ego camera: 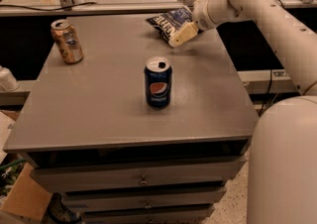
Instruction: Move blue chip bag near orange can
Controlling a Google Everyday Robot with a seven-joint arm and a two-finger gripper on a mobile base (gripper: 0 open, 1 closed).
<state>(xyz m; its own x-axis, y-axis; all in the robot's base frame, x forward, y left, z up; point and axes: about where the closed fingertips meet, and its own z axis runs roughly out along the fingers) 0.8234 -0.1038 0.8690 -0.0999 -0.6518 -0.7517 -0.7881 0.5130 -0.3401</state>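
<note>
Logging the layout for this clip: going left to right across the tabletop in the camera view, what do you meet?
orange can → dark blue Pepsi can → end effector, far back on the right, by the blue chip bag. The bag overlaps both of the last two sideways, so it is left unranked.

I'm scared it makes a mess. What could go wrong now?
The gripper is at the blue chip bag, which lies near the far edge of the table, so a push might knock it off. The orange can stands far across, and the Pepsi can mid-table could get tipped.
</note>
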